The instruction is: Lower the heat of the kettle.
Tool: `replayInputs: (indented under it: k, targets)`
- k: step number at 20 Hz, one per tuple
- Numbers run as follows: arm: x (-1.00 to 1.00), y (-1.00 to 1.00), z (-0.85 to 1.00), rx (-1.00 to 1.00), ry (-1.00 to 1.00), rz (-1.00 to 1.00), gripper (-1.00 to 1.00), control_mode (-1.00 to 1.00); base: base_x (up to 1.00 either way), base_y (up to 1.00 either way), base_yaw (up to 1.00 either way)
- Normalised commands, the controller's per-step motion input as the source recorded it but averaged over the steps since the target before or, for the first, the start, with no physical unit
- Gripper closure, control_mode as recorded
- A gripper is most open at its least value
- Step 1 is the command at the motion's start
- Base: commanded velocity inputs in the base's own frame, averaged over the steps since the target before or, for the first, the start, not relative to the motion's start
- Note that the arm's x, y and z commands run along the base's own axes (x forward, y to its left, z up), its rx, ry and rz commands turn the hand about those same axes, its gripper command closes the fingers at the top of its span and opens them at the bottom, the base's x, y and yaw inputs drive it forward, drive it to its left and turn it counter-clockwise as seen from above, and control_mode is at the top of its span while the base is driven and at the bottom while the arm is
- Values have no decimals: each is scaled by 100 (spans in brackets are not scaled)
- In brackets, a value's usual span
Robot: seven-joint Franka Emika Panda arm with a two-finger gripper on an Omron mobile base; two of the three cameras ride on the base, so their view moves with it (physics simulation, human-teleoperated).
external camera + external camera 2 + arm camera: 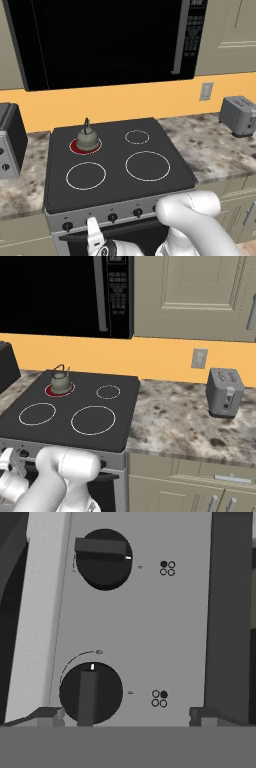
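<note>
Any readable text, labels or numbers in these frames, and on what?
No readable words or numbers.
Microwave keypad: markings too small and blurred to read.
Stove panel: beside each knob, a four-circle diagram with one circle filled, no lettering.
Toaster and wall outlet: no text visible.

Home kitchen, rendered. Black four-ring stove [117,155] at frame centre, red-glowing rear-left ring under small kettle [87,138]. Black microwave [100,40] fills upper left of left base view. Beige cabinet doors [195,296] upper right of right base view; drawers below. Speckled stone tabletop [185,421] flanks stove. Grey toaster [225,392] at right, wall outlet [199,358] on orange backsplash above. Hand view: two dark control knobs [102,559] on grey stove front panel.
</note>
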Motion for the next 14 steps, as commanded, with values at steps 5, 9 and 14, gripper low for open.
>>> replayInputs:
  k: [5,9,14]
  targets:
    - [14,1,-3,0,0,0,-100,-100,0,0,0]
    - [11,0,-12,0,0,1,-100,-100,0,0,0]
    - [10,1,-12,0,-2,1,-100,-100,0,0,0]
